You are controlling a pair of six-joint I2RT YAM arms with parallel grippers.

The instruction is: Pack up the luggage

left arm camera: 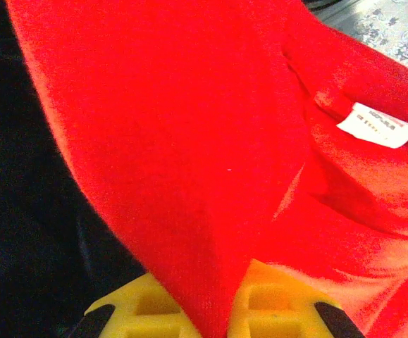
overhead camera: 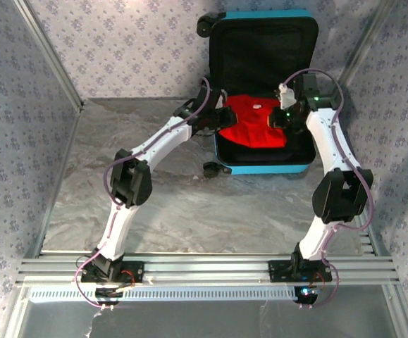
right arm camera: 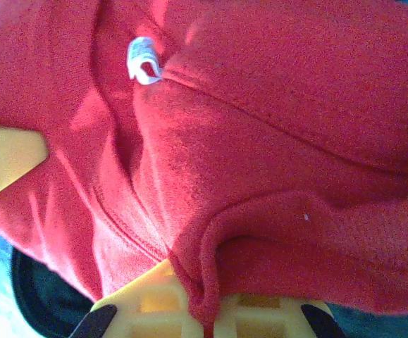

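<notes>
Currently: red garment [overhead camera: 253, 128] is spanning the open luggage [overhead camera: 263, 169] crosswise, left hand [left arm camera: 211, 313] and right hand [right arm camera: 204, 313] each clamping an opposite edge, both equally near

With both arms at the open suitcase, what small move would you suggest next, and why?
Probably lower both slightly so the cloth settles flat: the left tool and right tool are each shut on a fold of the red garment, which lies inside the open luggage.
</notes>
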